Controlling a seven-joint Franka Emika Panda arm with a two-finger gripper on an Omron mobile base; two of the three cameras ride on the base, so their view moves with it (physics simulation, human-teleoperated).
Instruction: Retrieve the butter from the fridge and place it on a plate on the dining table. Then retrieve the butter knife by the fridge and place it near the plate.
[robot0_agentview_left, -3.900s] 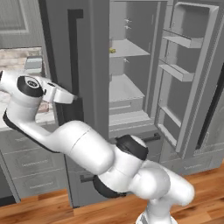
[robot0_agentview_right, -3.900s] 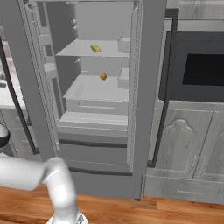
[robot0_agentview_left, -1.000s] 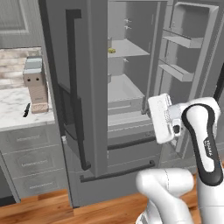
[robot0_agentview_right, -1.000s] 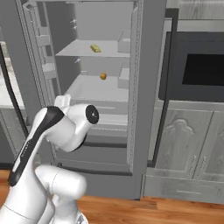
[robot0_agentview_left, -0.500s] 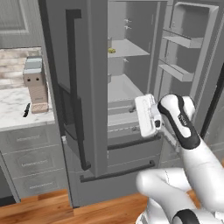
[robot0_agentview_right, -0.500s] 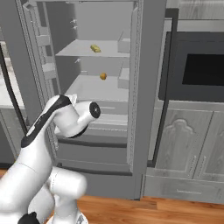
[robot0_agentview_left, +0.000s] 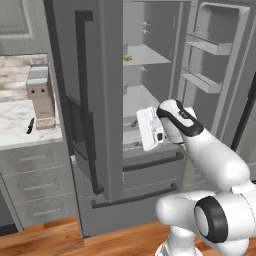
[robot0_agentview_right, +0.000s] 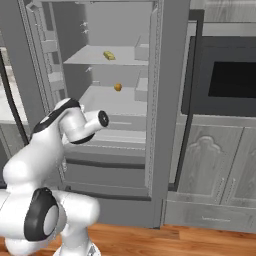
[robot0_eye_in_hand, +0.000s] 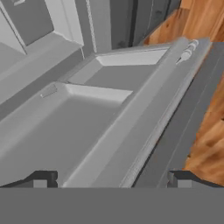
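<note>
- On the upper shelf of the fridge (robot0_agentview_right: 172, 100), w/ the right door swung open, the butter (robot0_agentview_right: 108, 55) is seen as a small yellow stick lying flat, towards the shelf's middle; it is also glimpsed in the left base view (robot0_agentview_left: 127, 58).
- One shelf down, an orange ball (robot0_agentview_right: 117, 87) is seen; it is well apart from the butter & not wanted.
- The gripper (robot0_eye_in_hand: 109, 178) is held low, in front of the lower fridge compartment, w/ nothing between its tips; the tips are seen wide apart at the bottom of the hand view, so it is judged fully spread & empty.
- From the hand cam, the inner side of the fridge's open left door is looked at, w/ wood floor beyond; the butter is not framed there, so the hand is judged to need raising & re-aiming.
- Handling, as judged: the butter is taken to be light, rigid enough if chilled, but soft-surfaced & prob. slippery; too hard a squeeze could dent it or squirt it out.
- Best hold, as judged: across the short width, near mid-length, so that it is not levered out of the pads; a grasp from the front or above is favoured, since the shelf above limits headroom.
- Risk: the stick may be nudged backwards on the smooth shelf if one finger lands first.
- By the fridge, on the marble counter (robot0_agentview_left: 15, 132), the knife (robot0_agentview_left: 30, 125) is seen as a slim dark thing, beside a tan block (robot0_agentview_left: 41, 95); it is left for later.
</note>
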